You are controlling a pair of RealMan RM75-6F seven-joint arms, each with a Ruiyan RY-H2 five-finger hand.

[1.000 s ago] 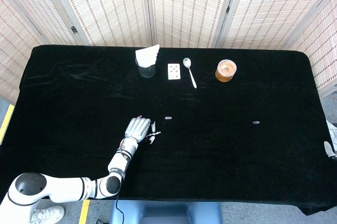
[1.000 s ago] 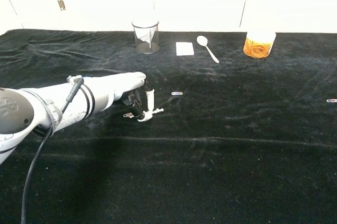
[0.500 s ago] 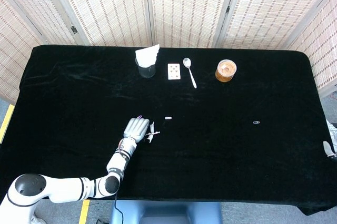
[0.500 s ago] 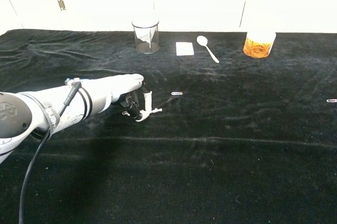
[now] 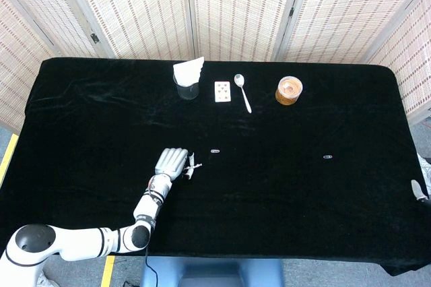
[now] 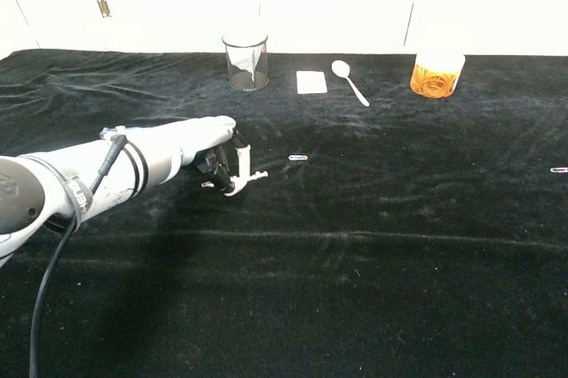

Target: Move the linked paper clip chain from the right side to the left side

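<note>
The black-draped table (image 5: 81, 118) fills both views, with folding wicker screens (image 5: 236, 11) standing behind it. My left arm (image 6: 98, 174) reaches in from the near left edge, and my left hand (image 5: 171, 163) sits low over the cloth left of the middle, palm down, fingers curled downward with pale fingertips (image 6: 238, 185) at the cloth. I cannot tell whether they pinch anything. A small bit of wire shows just beside those fingertips (image 6: 207, 185), too small to name. My right hand (image 5: 418, 190) barely shows at the far right edge; its state is unreadable. Along the far side stand a dark cup with white paper (image 5: 187, 82), a jar of orange content (image 5: 289, 90), a white spoon (image 5: 242, 91) and a playing card (image 5: 222, 91). One paper clip (image 5: 215, 151) lies just right of my left hand; another paper clip (image 5: 328, 157) lies well to the right.
</note>
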